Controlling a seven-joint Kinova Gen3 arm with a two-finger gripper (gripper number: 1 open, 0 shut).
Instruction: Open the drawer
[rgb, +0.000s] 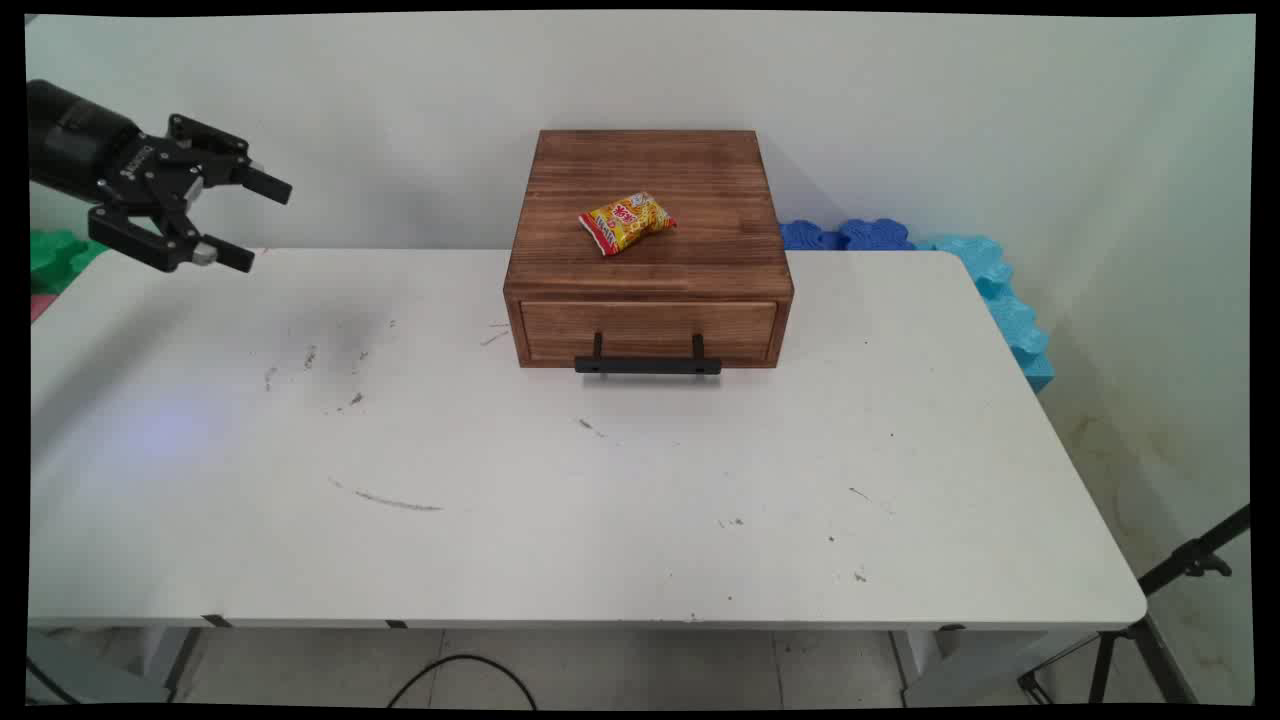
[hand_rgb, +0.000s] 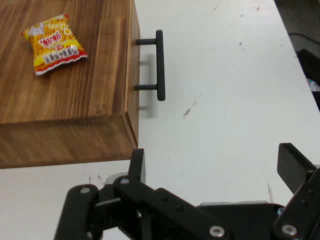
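The black two-finger gripper (rgb: 255, 224) is seen at the upper left of the main view, raised and carried roughly level, with its fingers pointed toward the picture's right. The jaws are held wide apart, and nothing is gripped between them. Only the dark wrist behind the gripper is seen. In the hand view the linkage and both fingers (hand_rgb: 137, 164) are seen spread.
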